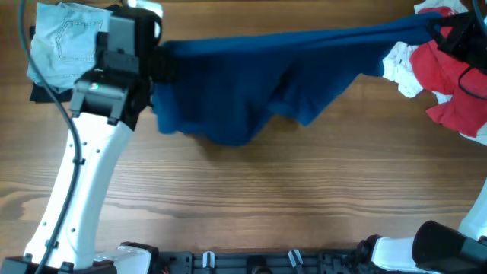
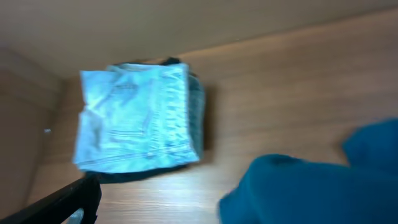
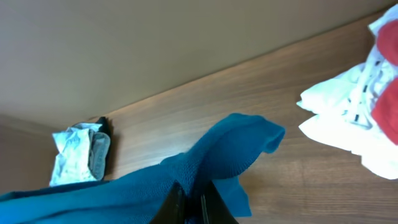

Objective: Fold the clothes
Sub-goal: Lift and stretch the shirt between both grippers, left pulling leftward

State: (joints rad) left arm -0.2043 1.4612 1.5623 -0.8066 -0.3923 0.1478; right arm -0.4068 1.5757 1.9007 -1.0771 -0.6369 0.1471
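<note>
The clothes, a dark blue shirt [image 1: 251,76], hang stretched across the far side of the table from the left arm to the upper right. My right gripper [image 3: 194,200] is shut on a fold of the shirt [image 3: 224,152]; from overhead it shows at the far right [image 1: 450,34], holding that end up. My left gripper [image 2: 201,210] is open and holds nothing. Only one dark finger [image 2: 65,199] shows at the lower left of its view. The shirt's left end [image 2: 311,186] lies just right of it.
A folded pale denim garment [image 1: 65,42] lies at the far left corner, seen ahead of the left gripper as a denim bundle [image 2: 134,118]. A pile of red [image 1: 453,72] and white cloth [image 1: 402,67] sits at the far right.
</note>
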